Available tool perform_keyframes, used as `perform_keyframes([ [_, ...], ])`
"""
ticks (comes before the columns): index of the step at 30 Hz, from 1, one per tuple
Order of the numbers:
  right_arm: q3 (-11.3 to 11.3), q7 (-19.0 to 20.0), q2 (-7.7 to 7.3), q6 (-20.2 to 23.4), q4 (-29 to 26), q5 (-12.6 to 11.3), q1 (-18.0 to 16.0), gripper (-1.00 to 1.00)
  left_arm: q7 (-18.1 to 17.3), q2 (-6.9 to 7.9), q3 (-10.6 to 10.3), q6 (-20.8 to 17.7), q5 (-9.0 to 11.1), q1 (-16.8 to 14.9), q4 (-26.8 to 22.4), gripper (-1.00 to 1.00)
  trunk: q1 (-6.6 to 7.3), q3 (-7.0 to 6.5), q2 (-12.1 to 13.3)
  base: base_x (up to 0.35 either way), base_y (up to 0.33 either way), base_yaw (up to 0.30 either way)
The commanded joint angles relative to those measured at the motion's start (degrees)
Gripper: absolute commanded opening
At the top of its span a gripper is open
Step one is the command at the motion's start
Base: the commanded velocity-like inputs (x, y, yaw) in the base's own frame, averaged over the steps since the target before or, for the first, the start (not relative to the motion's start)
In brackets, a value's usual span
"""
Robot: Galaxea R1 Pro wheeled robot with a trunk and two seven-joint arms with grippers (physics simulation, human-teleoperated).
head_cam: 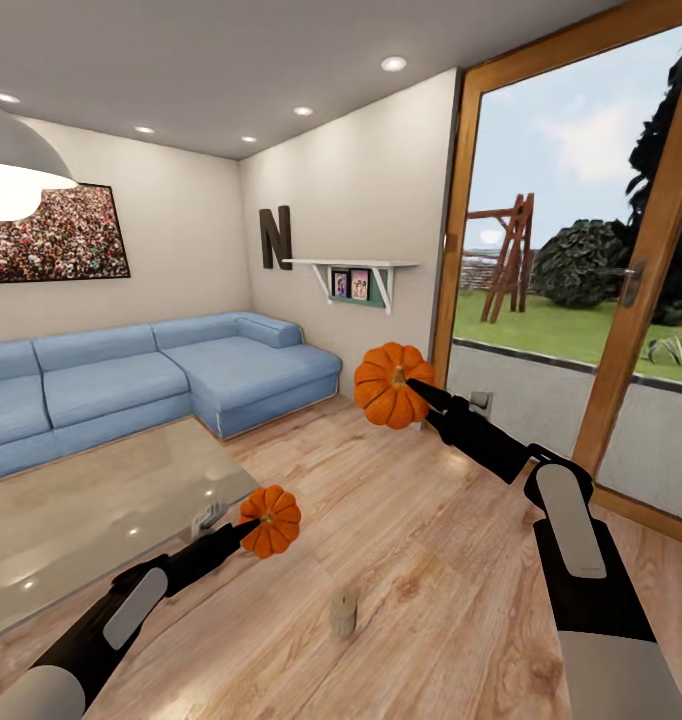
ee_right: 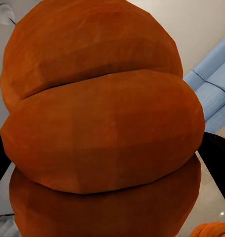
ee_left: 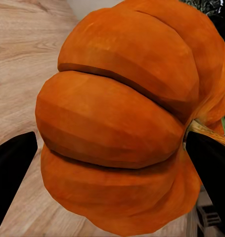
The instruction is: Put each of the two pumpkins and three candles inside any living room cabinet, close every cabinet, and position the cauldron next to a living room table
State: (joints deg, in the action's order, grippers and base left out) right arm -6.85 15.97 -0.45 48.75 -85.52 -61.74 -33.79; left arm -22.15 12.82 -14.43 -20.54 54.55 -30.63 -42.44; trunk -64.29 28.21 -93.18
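Observation:
Each arm holds a pumpkin up in the air. My left gripper (head_cam: pixel 251 532) is shut on the smaller-looking orange pumpkin (head_cam: pixel 277 518) just off the corner of the glossy grey table (head_cam: pixel 71 520); its ribbed body (ee_left: pixel 117 123) sits between the black fingers (ee_left: pixel 11 170). My right gripper (head_cam: pixel 417 392) is shut on the other pumpkin (head_cam: pixel 386 388), held higher, toward the glass door; this pumpkin (ee_right: pixel 102 108) fills the space between the fingertips (ee_right: pixel 218 163). One tan candle (head_cam: pixel 344 611) stands on the wood floor between the arms. The cabinet and the cauldron are out of view.
A blue corner sofa (head_cam: pixel 131 375) runs along the back wall behind the table. A wood-framed glass door (head_cam: pixel 581 250) takes up the right side. A white wall shelf (head_cam: pixel 353 268) hangs beside it. Bare wood floor (head_cam: pixel 401 520) lies ahead.

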Motion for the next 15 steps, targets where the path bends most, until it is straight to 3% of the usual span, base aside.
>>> perform_keyframes([
  [1, -0.09, 0.2, 0.01, 0.29, 0.0, 0.19, -0.05, -1.0, 0.03, 0.07, -0.16, -0.25, 0.57, -0.05, -0.02, -1.0, 0.0, 0.06, -0.04, 0.0, 0.0, 0.015],
  [7, -0.09, 0.2, 0.01, 0.29, 0.0, 0.22, -0.05, -1.0, -0.06, 0.08, -0.16, -0.27, 0.56, -0.05, -0.01, -1.0, 0.0, 0.06, -0.04, 0.0, 0.0, 0.102],
  [15, -0.09, 0.2, 0.01, 0.29, 0.0, 0.3, -0.05, -1.0, -0.08, 0.1, -0.16, -0.29, 0.56, -0.05, -0.06, -1.0, 0.0, 0.06, -0.04, 0.0, 0.0, 0.258],
])
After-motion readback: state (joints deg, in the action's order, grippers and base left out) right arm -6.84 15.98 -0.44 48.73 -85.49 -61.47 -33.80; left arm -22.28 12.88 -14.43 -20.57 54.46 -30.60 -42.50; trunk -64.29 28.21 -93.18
